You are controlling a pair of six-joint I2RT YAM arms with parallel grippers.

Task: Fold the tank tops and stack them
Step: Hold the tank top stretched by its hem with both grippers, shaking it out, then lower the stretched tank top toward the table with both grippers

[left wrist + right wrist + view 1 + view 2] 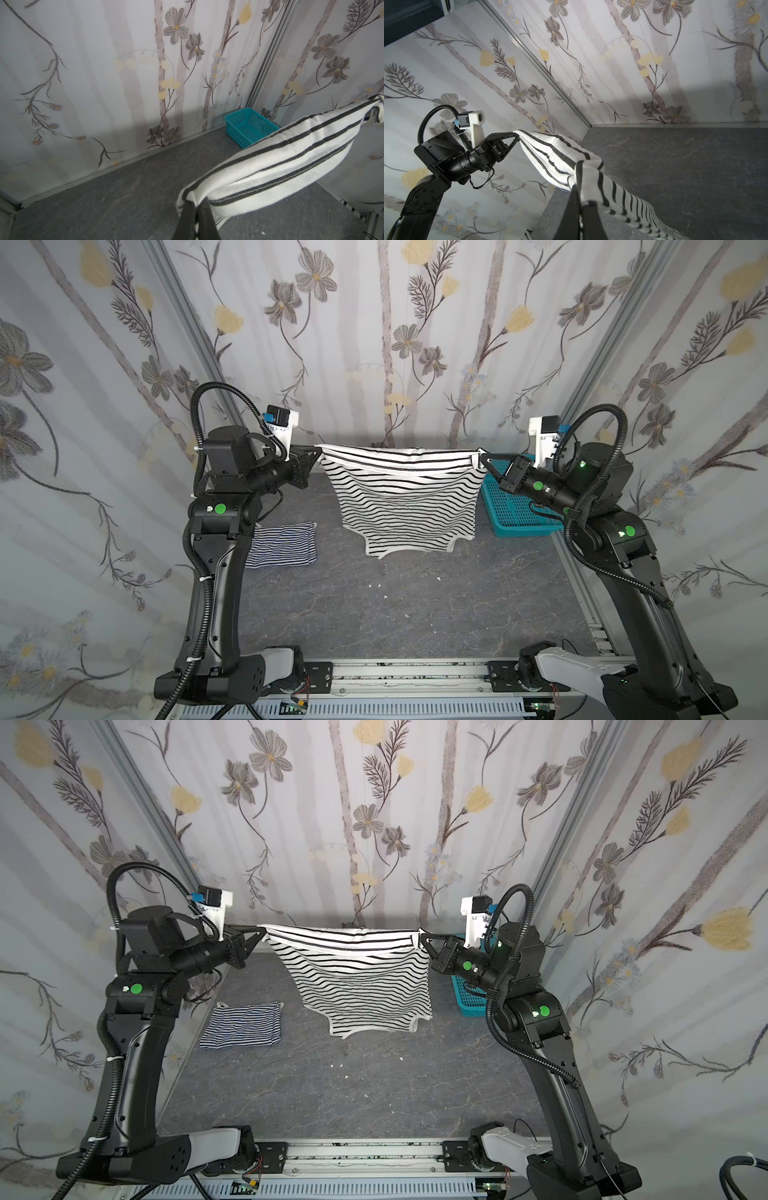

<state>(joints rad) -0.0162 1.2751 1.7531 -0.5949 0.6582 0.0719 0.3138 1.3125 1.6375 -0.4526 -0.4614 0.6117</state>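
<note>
A thin-striped navy-and-white tank top (243,1025) lies folded into a rough flat rectangle on the grey marbled tabletop (415,614). It sits on the left side, just beside the left arm, and by the look of it that garment is finished.

Beyond it, over the middle of the table, the wider-striped black-and-white tank top (405,497) hangs unfolded in the air between the two arms. The left gripper (318,452) pinches one corner of its upper edge, jaws pressed together on the bunched cloth, as the left wrist view confirms. The right gripper (482,456) pinches the opposite corner the same way.

The stretched edge runs straight across the workspace from left to right and appears to be the open hem. The body drops from it toward the table, so the long axis stands near vertical. The white-trimmed neckline and armholes point down, which suggests the garment hangs upside down. Whether the lowest edge touches the table cannot be told.

Farther back on the right, a teal perforated plastic basket (523,526) stands near the floral back wall, apart from both tops.

Roughly half the job looks done. The hanging top has yet to be laid flat, folded and set on the navy one.
</note>
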